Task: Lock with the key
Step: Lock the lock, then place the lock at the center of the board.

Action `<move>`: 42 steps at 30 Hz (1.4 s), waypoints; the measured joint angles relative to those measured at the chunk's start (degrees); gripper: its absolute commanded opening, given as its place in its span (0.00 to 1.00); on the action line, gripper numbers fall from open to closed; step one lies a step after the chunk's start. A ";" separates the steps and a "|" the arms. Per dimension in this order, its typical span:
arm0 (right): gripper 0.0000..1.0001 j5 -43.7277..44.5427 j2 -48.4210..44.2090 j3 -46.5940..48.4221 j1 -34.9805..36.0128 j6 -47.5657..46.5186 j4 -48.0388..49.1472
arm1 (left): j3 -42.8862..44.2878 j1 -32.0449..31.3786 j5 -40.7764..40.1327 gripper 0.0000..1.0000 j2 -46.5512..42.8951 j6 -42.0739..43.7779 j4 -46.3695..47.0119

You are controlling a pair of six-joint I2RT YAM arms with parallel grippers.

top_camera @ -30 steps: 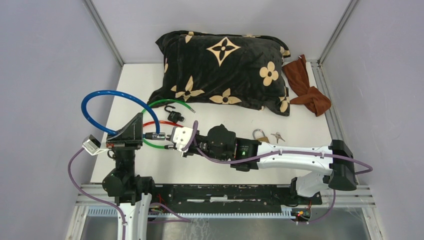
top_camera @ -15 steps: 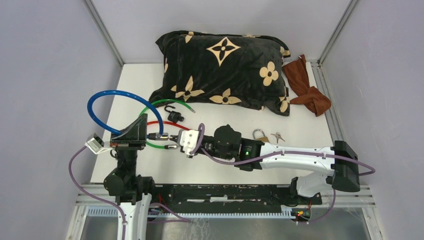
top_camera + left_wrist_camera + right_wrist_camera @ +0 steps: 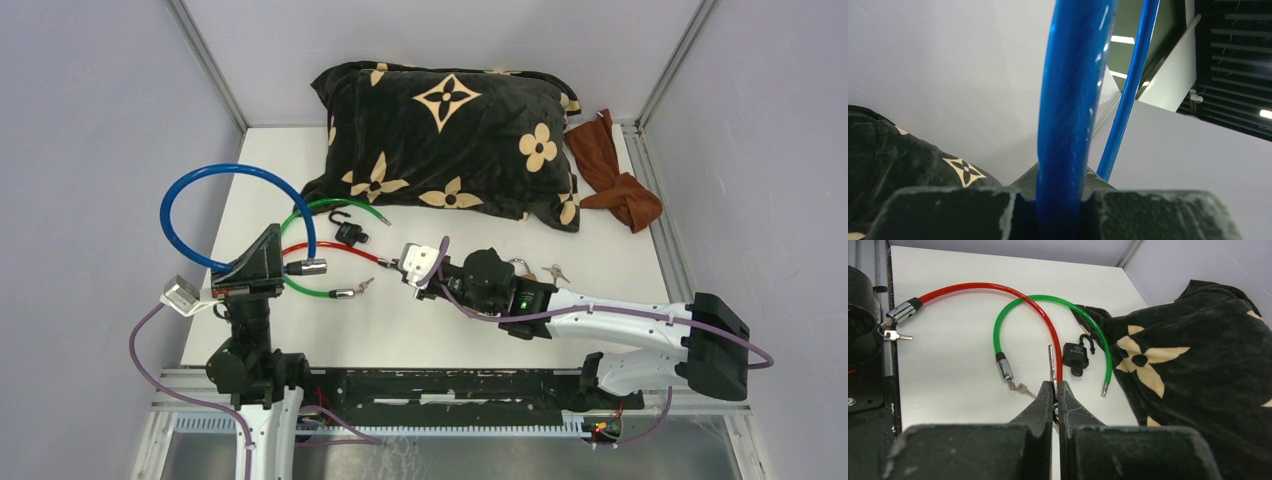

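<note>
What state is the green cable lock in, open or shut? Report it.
Open: the green cable lock lies in an arc, its bare tip near the pillow, apart from its barrel.

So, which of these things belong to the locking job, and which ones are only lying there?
Job, likely: blue cable lock in the left gripper; thin metal piece, perhaps a key, in the right gripper.
Lying about: red cable lock, green cable lock, black padlock, loose keys, pillow, brown cloth.
</note>
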 measured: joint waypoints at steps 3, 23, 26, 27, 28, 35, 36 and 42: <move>0.00 0.26 -0.46 -0.61 -0.31 0.74 -0.57 | 0.00 0.00 -0.31 0.02 0.00 0.61 -0.26; 0.00 5.75 -11.61 -7.61 -4.61 3.17 -1.90 | 14.14 -1.73 20.15 0.02 10.75 77.57 -44.37; 0.00 6.67 -13.18 -9.03 -4.90 3.15 -2.08 | 15.47 -1.73 20.92 0.02 13.49 83.17 -48.61; 0.00 6.99 -13.75 -9.46 -5.03 3.15 -2.25 | 15.61 -1.73 21.42 0.02 14.12 84.26 -49.68; 0.00 7.41 -14.45 -9.94 -5.25 3.10 -2.43 | 15.63 -1.73 22.29 0.02 14.67 85.18 -50.58; 0.00 12.48 -22.49 -14.60 -8.85 2.99 -4.00 | 17.84 -1.99 29.79 0.02 24.41 89.90 -53.90; 0.00 13.44 -23.67 -15.34 -9.66 3.08 -4.17 | 18.95 -2.25 31.08 0.02 27.43 90.36 -54.10; 0.00 17.51 -27.21 -17.94 -13.81 4.35 -6.71 | 25.33 -19.98 24.57 0.02 45.31 93.04 -53.66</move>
